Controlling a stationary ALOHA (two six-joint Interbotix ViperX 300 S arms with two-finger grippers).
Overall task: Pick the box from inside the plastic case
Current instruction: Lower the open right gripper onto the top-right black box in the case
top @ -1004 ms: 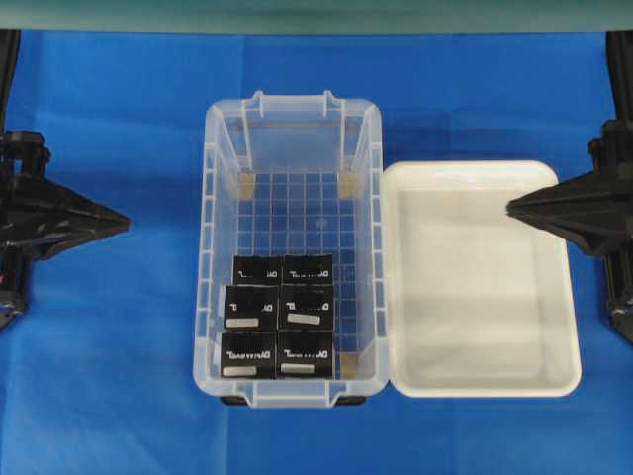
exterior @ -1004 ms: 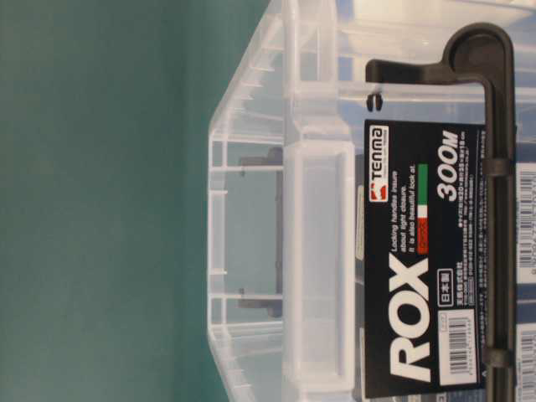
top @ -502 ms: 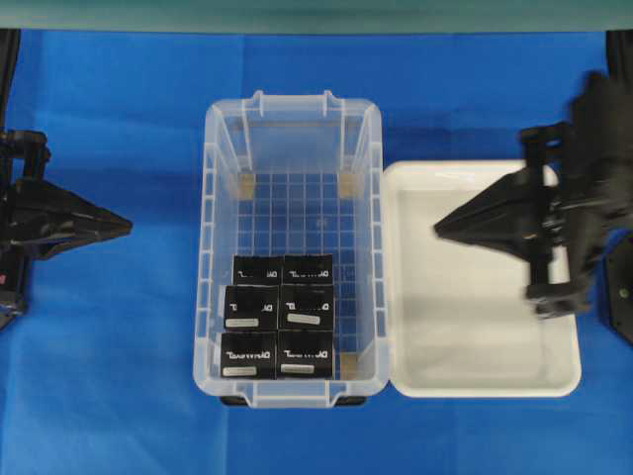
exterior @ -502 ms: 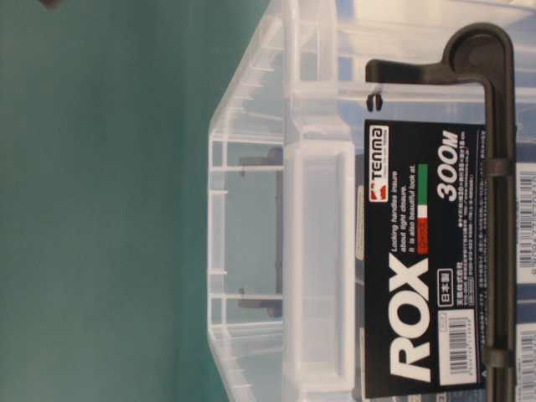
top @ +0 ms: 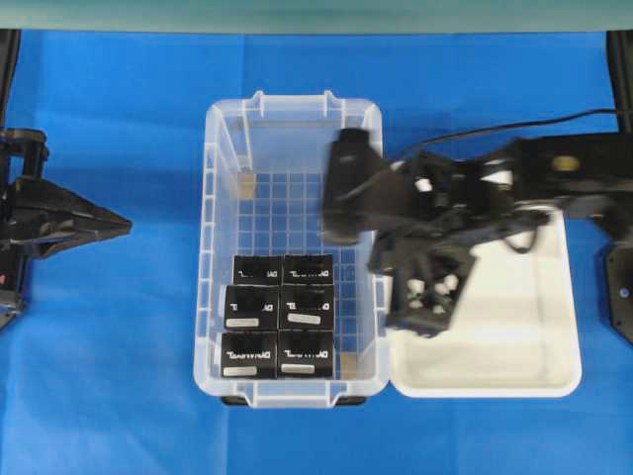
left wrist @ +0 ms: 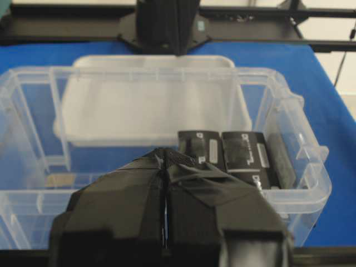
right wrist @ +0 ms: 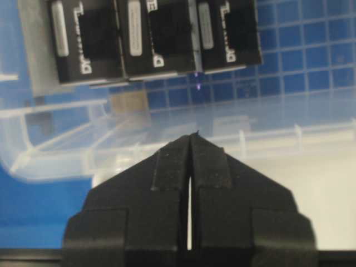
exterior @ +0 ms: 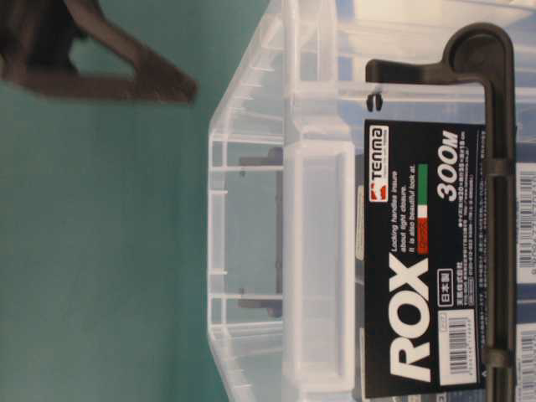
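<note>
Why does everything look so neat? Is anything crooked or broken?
Nothing stands out. The six black boxes sit in tidy rows, upright, at one end of the clear plastic case, and the white tray beside it looks undamaged.

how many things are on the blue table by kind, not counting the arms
black boxes: 6
clear plastic case: 1
white tray: 1
total: 8

the right gripper (right wrist: 191, 139) was closed, empty, its tip just short of the plastic case (right wrist: 167, 125) wall; beyond it lay three black boxes (right wrist: 161, 36) side by side.
</note>
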